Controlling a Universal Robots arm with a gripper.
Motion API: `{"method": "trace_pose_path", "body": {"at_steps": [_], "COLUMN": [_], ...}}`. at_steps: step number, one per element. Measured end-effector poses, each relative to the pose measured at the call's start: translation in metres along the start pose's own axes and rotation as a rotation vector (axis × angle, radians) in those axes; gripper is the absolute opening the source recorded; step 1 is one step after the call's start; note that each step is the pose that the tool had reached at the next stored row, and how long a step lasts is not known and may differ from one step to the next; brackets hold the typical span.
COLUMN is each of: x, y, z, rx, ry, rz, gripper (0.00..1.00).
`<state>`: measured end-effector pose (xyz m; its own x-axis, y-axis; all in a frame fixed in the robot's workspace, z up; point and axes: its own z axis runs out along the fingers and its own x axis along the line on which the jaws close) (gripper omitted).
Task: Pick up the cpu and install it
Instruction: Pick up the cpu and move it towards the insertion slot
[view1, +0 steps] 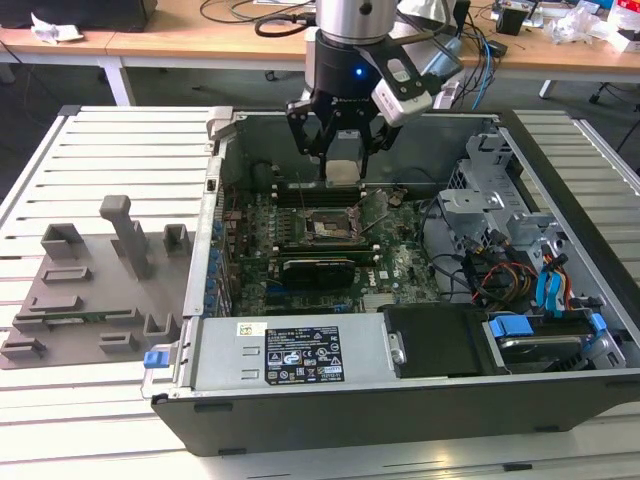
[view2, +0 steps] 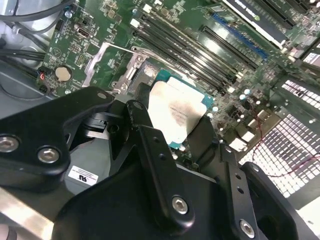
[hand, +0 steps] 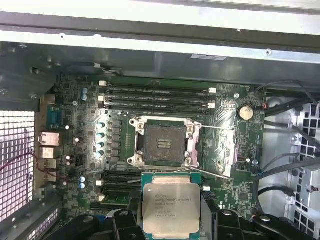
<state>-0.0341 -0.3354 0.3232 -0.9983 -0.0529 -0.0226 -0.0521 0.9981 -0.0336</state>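
The cpu (view1: 343, 171) is a flat square chip with a silvery top. My gripper (view1: 343, 165) is shut on it, a black finger on each of two opposite edges. It hangs inside the open computer case (view1: 300, 365), a little above the motherboard. The black-framed socket (view1: 329, 228) lies below and slightly ahead of it, uncovered, with its metal hold-down plate (view1: 376, 207) swung up beside it. In the first wrist view the cpu (hand: 171, 207) sits just short of the socket (hand: 162, 142). In the second wrist view the fingers (view2: 145, 132) flank the cpu (view2: 175, 117).
Memory slots (hand: 155, 97) run along the socket's far side. Cables and a drive cage (view1: 500, 230) crowd the case on the exterior view's right. A silver-grey power supply (view1: 440, 340) lies at the case front. A grey tray with upright holders (view1: 90, 290) rests on the slatted table.
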Motion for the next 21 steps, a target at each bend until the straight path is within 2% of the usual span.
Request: {"method": "trace_pose_path", "body": {"at_steps": [6, 10, 21], "x": [-0.0082, -0.0097, -0.0096], "y": [0.0059, 0.0118, 0.0121], "z": [0.0064, 0.0093, 0.0103], "rx": [0.0002, 0.0002, 0.0003], "ry": [0.0003, 0.0003, 0.0004], "rz": [0.000, 0.000, 0.000], "gripper": [0.55, 0.55, 0.55]}}
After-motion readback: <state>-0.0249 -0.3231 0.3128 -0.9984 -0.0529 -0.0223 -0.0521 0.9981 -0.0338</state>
